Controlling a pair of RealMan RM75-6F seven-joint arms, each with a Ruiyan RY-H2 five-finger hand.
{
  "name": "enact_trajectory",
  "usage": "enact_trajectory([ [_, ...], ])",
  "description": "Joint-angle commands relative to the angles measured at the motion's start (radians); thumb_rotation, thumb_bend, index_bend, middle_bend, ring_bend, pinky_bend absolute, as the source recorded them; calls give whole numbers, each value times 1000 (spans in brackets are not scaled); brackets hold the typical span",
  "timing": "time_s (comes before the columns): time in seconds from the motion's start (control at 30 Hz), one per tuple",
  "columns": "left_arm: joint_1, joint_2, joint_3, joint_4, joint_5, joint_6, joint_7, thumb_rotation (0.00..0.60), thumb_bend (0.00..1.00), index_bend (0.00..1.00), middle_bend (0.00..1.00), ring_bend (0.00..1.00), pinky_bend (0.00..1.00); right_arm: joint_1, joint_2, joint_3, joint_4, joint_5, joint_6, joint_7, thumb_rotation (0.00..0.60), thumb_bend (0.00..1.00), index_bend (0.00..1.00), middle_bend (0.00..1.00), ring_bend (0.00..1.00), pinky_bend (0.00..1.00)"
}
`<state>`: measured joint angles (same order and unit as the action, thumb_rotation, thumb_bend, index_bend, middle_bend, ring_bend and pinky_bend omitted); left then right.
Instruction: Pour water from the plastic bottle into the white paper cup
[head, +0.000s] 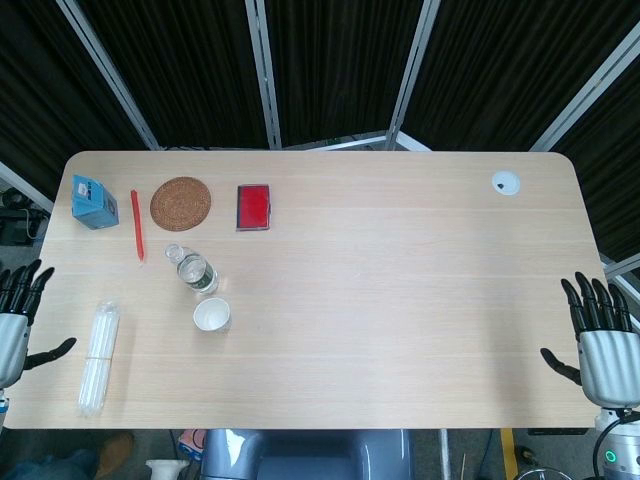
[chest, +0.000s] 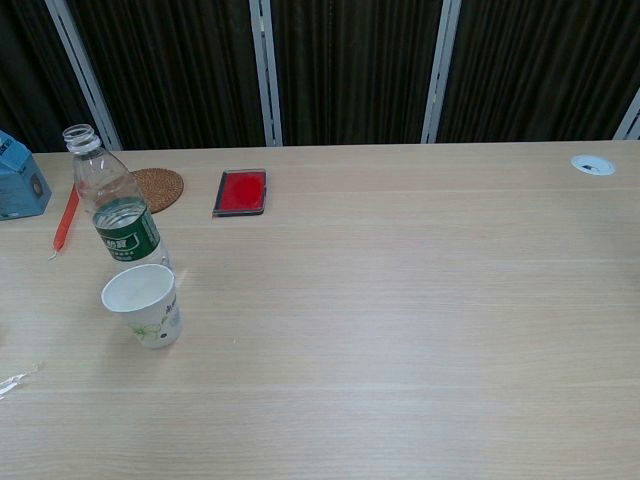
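Dark curtains hang behind the pale wooden table (head: 400, 300) I'm working over. My left hand (head: 18, 310) and right hand (head: 600, 345) sit at opposite table edges, fingers spread, holding nothing. Towards my left stands the plastic bottle (chest: 115, 215), upright, uncapped, about a third full, with the white paper cup (chest: 145, 305) just in front of it, apparently empty. I judge the bottle light and thin-walled, so a hard squeeze could push water out of the open neck; I'd grip around the green label (chest: 128, 235), firmly but gently. The cup looks flimsy and easy to knock over.
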<state>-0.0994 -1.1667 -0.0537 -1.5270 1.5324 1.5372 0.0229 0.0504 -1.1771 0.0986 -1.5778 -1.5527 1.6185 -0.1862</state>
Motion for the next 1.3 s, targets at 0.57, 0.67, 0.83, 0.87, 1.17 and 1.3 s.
enact_trajectory([
  [0.57, -198, -75, -86, 142, -66, -282, -346, 600, 0, 0, 0, 0, 0, 23, -4, 6, -30, 28, -56, -42, 600, 0, 0, 0, 0, 0],
  [0.67, -254, -122, -104, 178, -83, -357, -407, 600, 0, 0, 0, 0, 0, 35, -10, 16, -28, 60, -86, -56, 600, 0, 0, 0, 0, 0],
  [0.83, -303, -191, -112, 247, -117, -434, -446, 600, 0, 0, 0, 0, 0, 49, -19, 27, -21, 100, -120, -73, 600, 0, 0, 0, 0, 0],
  [0.87, -310, -205, -112, 265, -124, -449, -452, 600, 0, 0, 0, 0, 0, 51, -20, 28, -19, 106, -126, -76, 600, 0, 0, 0, 0, 0],
  [1.17, -365, -326, -97, 416, -119, -536, -611, 600, 0, 0, 0, 0, 0, 60, -30, 36, -4, 145, -151, -95, 600, 0, 0, 0, 0, 0],
  [1.3, -400, -377, -100, 497, -110, -569, -706, 600, 0, 0, 0, 0, 0, 61, -32, 40, 1, 160, -154, -99, 600, 0, 0, 0, 0, 0],
])
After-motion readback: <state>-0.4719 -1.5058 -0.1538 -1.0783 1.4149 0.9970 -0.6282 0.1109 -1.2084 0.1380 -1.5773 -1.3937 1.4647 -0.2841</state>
